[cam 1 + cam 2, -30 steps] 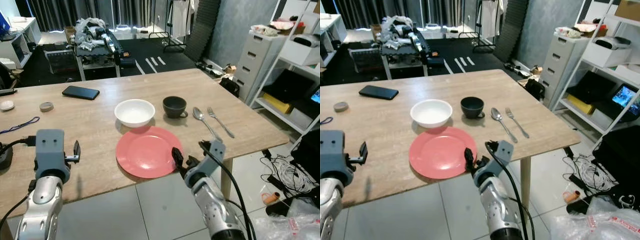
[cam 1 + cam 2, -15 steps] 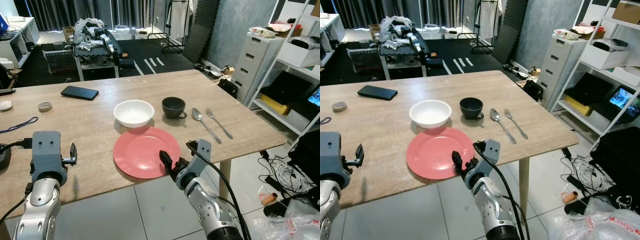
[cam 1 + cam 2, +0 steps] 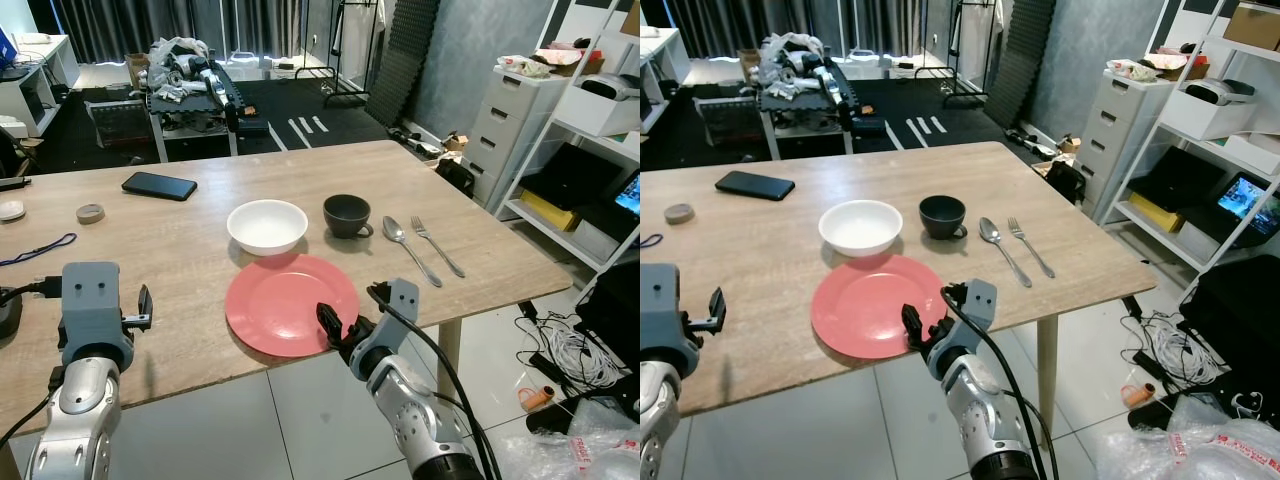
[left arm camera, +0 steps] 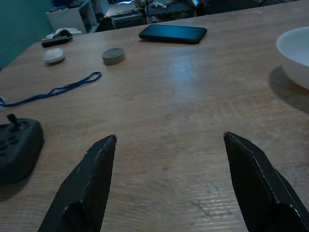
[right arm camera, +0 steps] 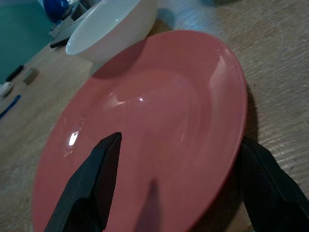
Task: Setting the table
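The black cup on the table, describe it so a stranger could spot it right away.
On the wooden table, look past the pink plate. The black cup stands between the white bowl and the spoon, the only dark dish there.

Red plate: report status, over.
Right hand open at the red plate, one finger over its near rim, no grip yet. Left hand open, idle above the table. White bowl close behind the plate.

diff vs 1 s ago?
The right gripper moved left along the table's near edge, and the red plate slid slightly left with it, one finger over the rim and one outside it. The left gripper is open over bare wood as before. The bowl, cup, spoon and fork stayed put.
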Controlling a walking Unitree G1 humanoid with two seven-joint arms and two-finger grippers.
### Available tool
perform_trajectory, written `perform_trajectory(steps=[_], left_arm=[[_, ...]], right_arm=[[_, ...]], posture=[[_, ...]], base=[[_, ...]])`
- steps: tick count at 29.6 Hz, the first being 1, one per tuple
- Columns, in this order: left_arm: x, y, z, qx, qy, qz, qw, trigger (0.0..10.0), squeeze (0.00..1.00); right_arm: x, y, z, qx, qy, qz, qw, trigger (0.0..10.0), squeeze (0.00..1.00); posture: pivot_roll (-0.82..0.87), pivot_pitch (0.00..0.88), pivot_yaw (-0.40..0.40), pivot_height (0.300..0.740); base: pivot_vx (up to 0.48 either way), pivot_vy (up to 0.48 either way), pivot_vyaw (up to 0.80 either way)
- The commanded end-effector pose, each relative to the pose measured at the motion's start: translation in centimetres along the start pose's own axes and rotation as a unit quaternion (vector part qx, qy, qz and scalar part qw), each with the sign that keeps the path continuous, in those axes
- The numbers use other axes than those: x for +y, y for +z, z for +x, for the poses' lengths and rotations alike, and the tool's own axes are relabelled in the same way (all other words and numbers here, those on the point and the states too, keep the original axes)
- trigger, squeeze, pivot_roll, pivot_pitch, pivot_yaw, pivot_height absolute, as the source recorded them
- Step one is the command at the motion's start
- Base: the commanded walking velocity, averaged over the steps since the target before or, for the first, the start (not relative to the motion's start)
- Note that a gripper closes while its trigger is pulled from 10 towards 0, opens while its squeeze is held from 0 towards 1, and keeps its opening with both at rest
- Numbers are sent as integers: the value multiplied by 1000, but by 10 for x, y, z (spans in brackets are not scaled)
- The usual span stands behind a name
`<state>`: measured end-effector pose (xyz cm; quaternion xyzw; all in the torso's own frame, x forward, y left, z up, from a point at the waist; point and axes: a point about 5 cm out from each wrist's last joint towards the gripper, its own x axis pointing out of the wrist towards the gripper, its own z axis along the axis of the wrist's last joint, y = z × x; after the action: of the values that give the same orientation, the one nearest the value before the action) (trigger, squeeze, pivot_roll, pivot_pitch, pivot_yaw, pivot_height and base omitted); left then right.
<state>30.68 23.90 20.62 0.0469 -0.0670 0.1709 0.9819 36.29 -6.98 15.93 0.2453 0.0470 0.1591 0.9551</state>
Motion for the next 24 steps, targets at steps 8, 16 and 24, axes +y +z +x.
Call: perform_trajectory(steps=[8, 16, 24], left_arm=[[-6, 11, 3, -33, 1, 23, 999, 10000, 0], [-12, 13, 5, -37, -7, 24, 999, 10000, 0], [-16, 13, 5, -38, -12, 22, 999, 10000, 0]], right_arm=[[-2, 9, -11, -49, -11, -70, 996, 10000, 0], [7, 27, -15, -99, 4, -93, 991, 10000, 0], [5, 24, -16, -94, 0, -93, 991, 10000, 0]], posture=[[115, 168, 36, 740], [101, 170, 44, 740], [99, 175, 40, 740]], base=[[0, 0, 0], [0, 0, 0], [0, 0, 0]])
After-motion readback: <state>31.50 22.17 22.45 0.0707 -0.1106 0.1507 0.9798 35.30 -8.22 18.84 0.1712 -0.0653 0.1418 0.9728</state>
